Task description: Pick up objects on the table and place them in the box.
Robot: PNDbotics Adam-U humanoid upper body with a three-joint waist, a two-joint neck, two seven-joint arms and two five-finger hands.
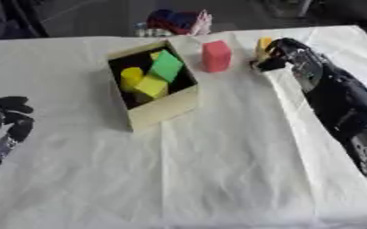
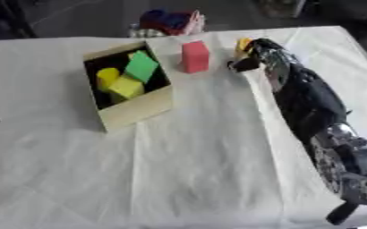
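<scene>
While the right hand (image 1: 274,56) curls round a small yellow block (image 1: 263,44) at the white-clothed desk's (image 1: 218,170) far edge, the open cardboard box (image 1: 159,109) lies to its left, beyond an upright pink block (image 1: 215,55).

Upper centre, the pink block (image 1: 215,55) stands between the box (image 1: 161,108) and the right hand (image 1: 279,53); cloth lies bare below.
</scene>
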